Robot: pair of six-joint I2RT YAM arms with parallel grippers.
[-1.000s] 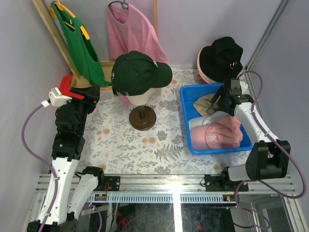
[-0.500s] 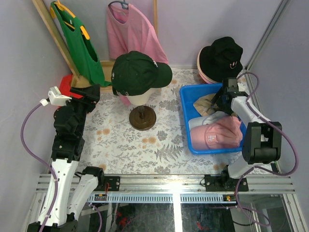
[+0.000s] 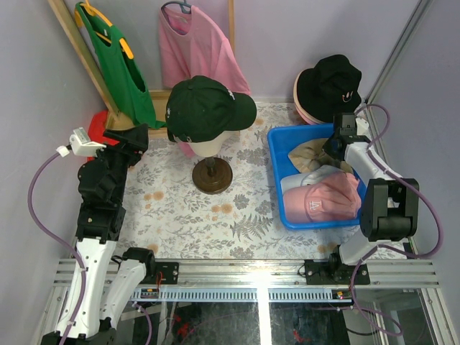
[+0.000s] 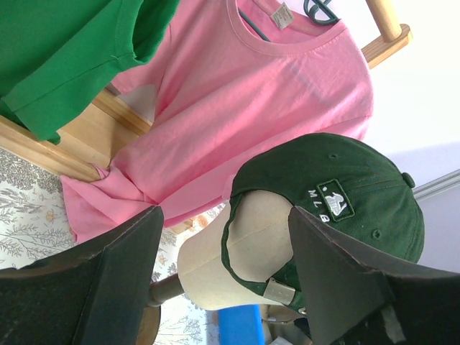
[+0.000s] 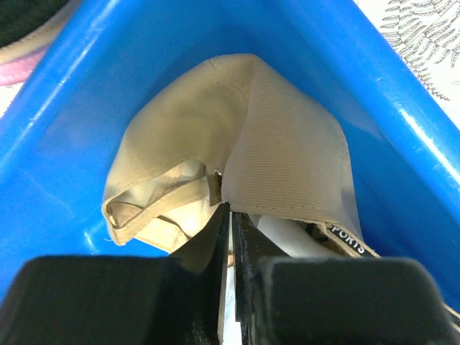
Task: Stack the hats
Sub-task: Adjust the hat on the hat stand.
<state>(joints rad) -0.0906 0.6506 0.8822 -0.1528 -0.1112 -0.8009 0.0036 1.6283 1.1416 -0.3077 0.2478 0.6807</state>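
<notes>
**Tan cap** (image 5: 237,136): crumpled at the far end of the blue bin (image 5: 65,122), crown slumped against the wall, strap loop showing on its left. The bin lies along the right edge of the worktop (image 3: 215,208). The white cap (image 3: 316,176) and the pink cap (image 3: 320,201) lie in the same bin toward the near edge, and the white one touches the tan one.

**Right end effector** (image 5: 230,215): fingers pressed almost together on the tan cap's lower hem, leaving only a thin slit (the fabric appears to be caught in it; how deep, cannot tell).

**Left end effector** (image 4: 224,237): spread wide, holding nothing, up by the far left corner. It faces the dark green cap (image 4: 338,194) on the mannequin head (image 4: 223,266).

**Other hats:** black bucket hat (image 3: 330,86) over a pink one (image 3: 300,108) at the far right corner.

**Step in hand (judged):** the pinch is made.

**Doing it well:**
- Raise slowly and straight up until the cap clears the bin wall.
- Watch that the white cap's brim does not ride along.
- A hem pinch is shallow, so avoid swinging, since the soft crown will hang and sway.
- Carry it low to the chosen stack and let the crown settle before releasing.
</notes>
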